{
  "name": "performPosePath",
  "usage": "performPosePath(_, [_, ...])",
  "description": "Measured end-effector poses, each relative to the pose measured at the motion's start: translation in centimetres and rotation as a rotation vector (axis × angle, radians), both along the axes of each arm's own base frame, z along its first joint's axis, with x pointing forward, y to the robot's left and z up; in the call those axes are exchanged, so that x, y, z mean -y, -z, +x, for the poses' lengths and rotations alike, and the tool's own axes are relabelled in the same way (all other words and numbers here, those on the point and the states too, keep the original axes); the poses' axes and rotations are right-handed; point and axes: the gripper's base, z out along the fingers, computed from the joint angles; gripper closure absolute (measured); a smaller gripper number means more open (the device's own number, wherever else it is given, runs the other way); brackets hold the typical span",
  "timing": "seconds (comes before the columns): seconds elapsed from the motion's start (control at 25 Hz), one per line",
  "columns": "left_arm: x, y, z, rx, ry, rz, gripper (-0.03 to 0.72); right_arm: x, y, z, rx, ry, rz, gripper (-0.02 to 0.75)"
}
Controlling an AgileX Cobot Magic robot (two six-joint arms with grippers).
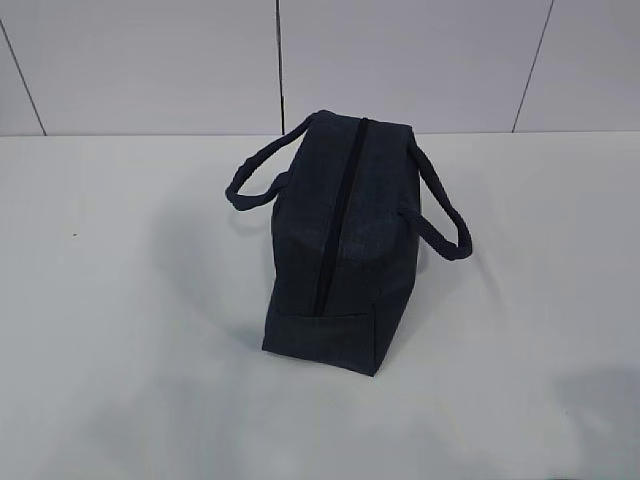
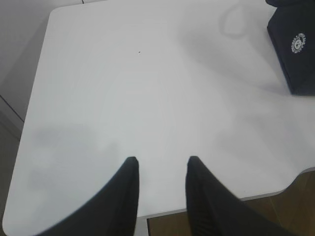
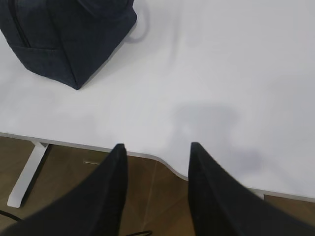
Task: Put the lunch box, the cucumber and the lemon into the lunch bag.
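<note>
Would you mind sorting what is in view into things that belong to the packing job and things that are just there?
Part of the job:
lunch bag, zipped shut
left gripper, open
right gripper, open

Just there:
table
wall

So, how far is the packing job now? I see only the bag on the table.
The boxy dark navy fabric lunch bag stands alone on the white table with its top zipper apparently closed. No lunch box, cucumber or lemon lies outside; whether they are inside is hidden. The left gripper and right gripper are open and hold nothing. Packing looks finished.
</note>
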Motion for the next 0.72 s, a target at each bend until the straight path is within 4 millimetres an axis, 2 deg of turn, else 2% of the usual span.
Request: performPosePath(0.72, [0.00, 0.00, 0.00, 0.000, 0.000, 0.000, 0.453, 0.00, 0.00, 0.00, 0.000, 0.000, 0.000, 0.440])
